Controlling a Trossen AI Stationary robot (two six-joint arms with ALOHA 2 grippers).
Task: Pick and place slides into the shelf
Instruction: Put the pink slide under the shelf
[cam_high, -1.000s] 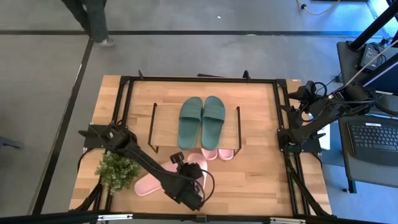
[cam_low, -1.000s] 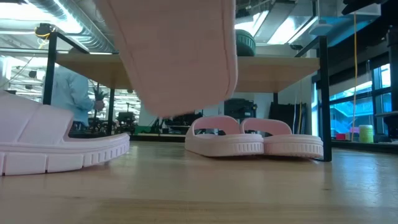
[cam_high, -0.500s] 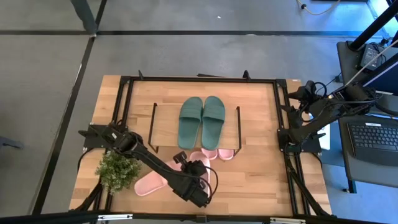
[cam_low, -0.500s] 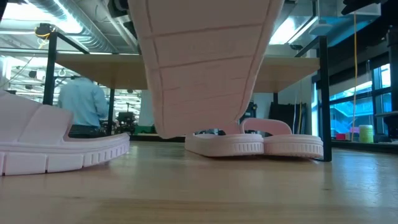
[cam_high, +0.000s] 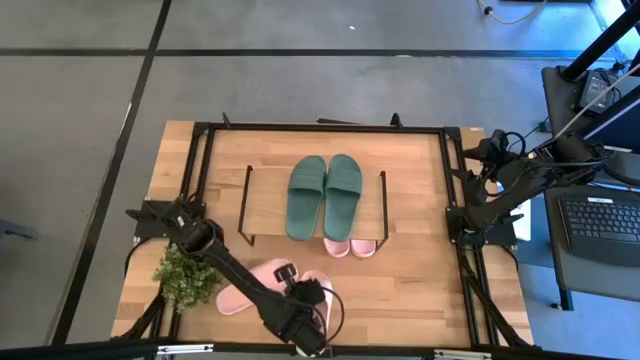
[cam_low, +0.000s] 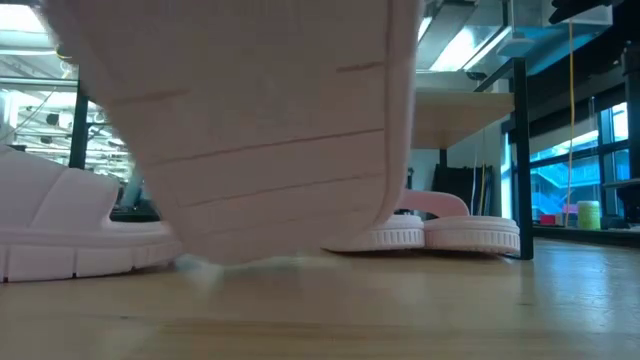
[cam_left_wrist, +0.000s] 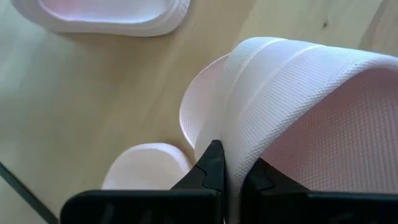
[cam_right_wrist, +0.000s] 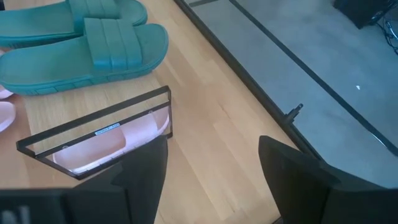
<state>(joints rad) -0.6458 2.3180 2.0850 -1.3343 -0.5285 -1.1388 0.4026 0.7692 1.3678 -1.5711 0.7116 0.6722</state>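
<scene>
My left gripper (cam_left_wrist: 236, 163) is near the table's near edge (cam_high: 302, 312), shut on a light pink slide (cam_high: 292, 277). That slide fills the low view (cam_low: 270, 130); its lower end (cam_low: 240, 255) is close to the table top. A second pink slide (cam_high: 238, 297) lies flat on its sole to the left. Two more pink slides (cam_high: 350, 247) sit on the table under the shelf (cam_high: 265, 205), and two dark green slides (cam_high: 322, 195) lie on its plank top. My right gripper (cam_right_wrist: 214, 180) waits open at the table's right edge (cam_high: 468, 218). My left gripper pinches the wide strap (cam_left_wrist: 239, 134) of the pink slide between its two fingers (cam_left_wrist: 213, 163), at the strap's edge. The slide hangs tilted below the fingers with its sole facing the near edge; I cannot tell whether its lower end touches the table.
A small green plant (cam_high: 188, 275) stands at the near left corner beside the left arm. Black frame rails (cam_high: 455, 190) run along the table's sides. Bare wood (cam_high: 410, 290) lies to the right of the held slide. The shelf's wire leg (cam_right_wrist: 93, 134) shows in the right wrist view.
My left gripper has moved toward the table's near edge and down, still shut on the pink slide. The slide has come closer to the low camera and dropped from well above the table to just at its surface.
</scene>
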